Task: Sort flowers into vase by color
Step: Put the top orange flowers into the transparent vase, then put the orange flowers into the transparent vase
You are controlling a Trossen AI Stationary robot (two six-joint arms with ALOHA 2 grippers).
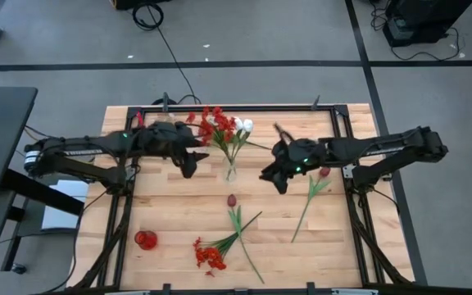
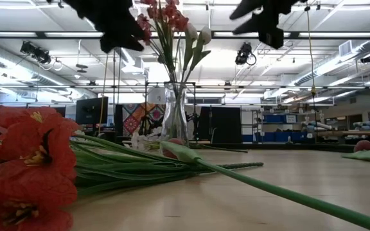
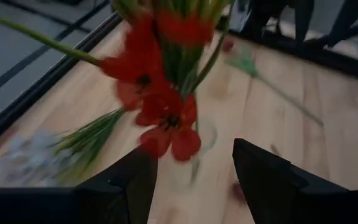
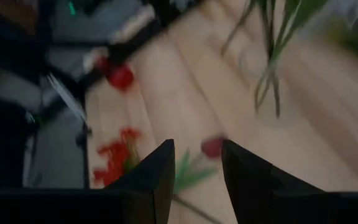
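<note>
A clear glass vase (image 1: 230, 170) stands mid-table, holding bright red flowers (image 1: 218, 124) and white tulips (image 1: 245, 125); it also shows in the low view (image 2: 175, 115). My left gripper (image 1: 192, 161) hovers open just left of the vase, with the red blossoms (image 3: 166, 118) close ahead of its fingers. My right gripper (image 1: 274, 177) hovers open just right of the vase, touching nothing. A dark red tulip bud (image 1: 232, 200), a red cluster (image 1: 209, 256) and another dark red tulip (image 1: 324, 172) lie flat on the table. A blurred pale spray (image 3: 23, 160) lies beyond the left gripper.
A small red glass vessel (image 1: 146, 239) stands near the table's near-left corner. The black frame rail (image 1: 236, 107) runs along the far edge. Long green stems (image 1: 248, 246) cross the near middle of the table. Bare wood (image 1: 179, 209) shows between the vase and the red vessel.
</note>
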